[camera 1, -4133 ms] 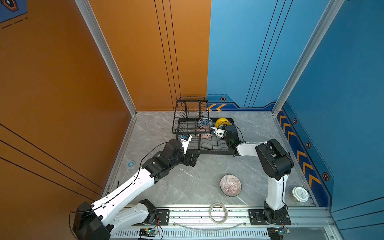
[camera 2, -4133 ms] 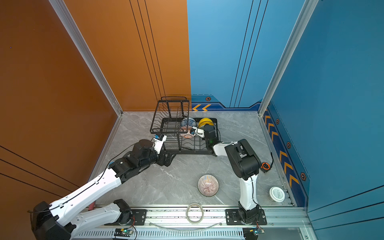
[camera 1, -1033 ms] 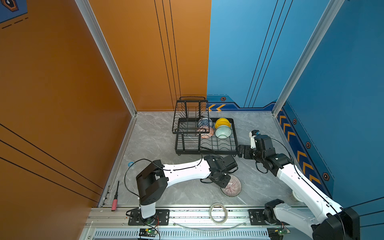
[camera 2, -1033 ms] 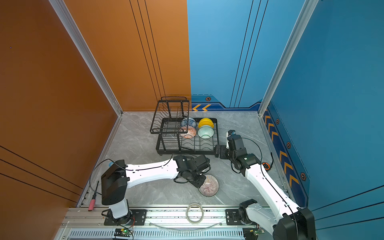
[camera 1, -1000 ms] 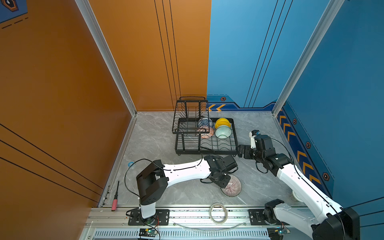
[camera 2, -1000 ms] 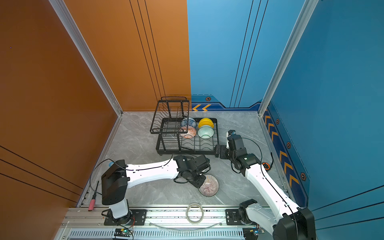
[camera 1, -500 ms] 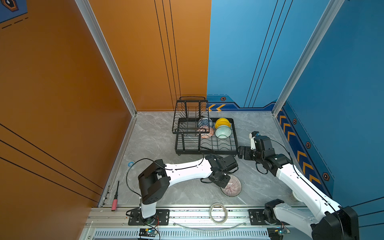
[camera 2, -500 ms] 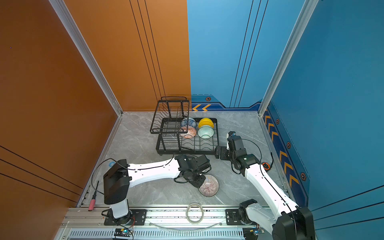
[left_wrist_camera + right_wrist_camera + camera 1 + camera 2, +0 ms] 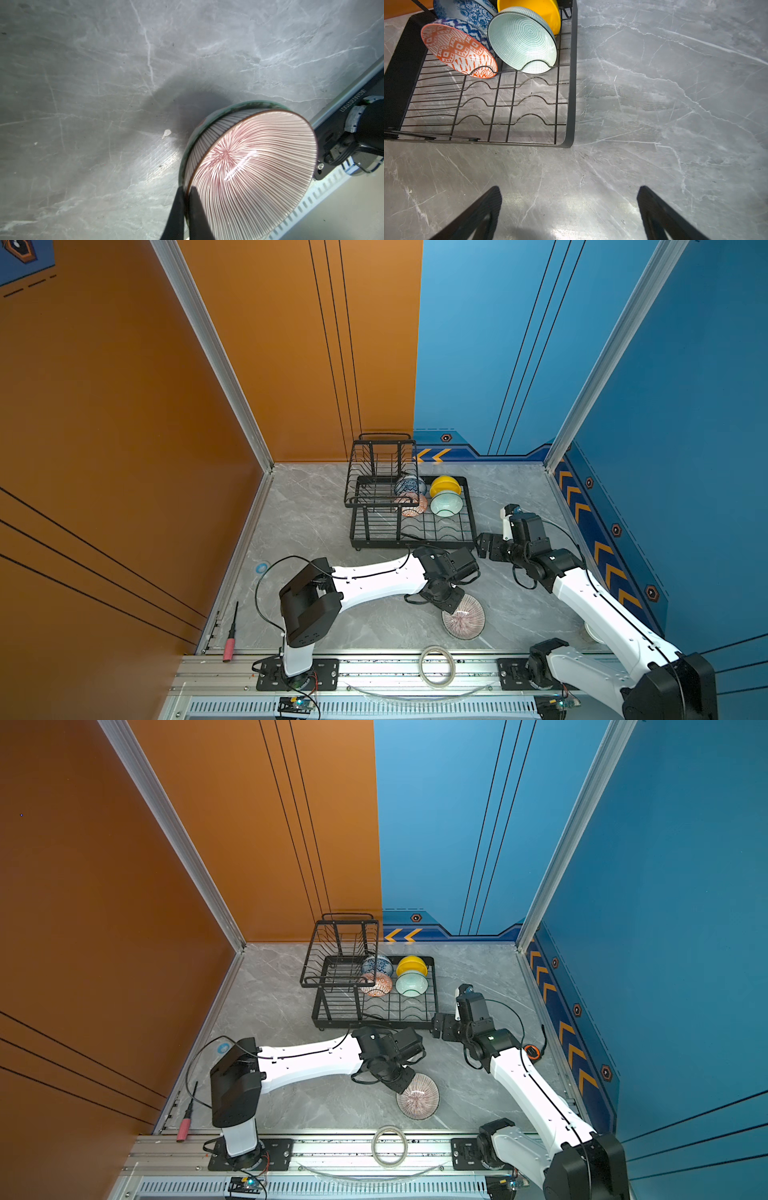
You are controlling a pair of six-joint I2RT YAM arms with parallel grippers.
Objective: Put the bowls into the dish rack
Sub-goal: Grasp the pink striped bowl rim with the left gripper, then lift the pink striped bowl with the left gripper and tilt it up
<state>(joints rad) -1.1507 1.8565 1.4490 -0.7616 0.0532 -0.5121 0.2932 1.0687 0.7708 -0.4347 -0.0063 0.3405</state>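
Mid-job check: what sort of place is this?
Probably a staged robot test booth, not a kitchen: orange and blue panel walls, both arms bolted to an aluminium rail, a dish rack on a marble-look tabletop.

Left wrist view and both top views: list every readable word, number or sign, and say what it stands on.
"J62460207007", turned sideways, some digits uncertain: on the black arm mounting plate beside the pinkish radial-striped bowl.
Orange chevron arrows, no words: on the blue wall's base strip.
No text on that bowl or on the black wire dish rack.
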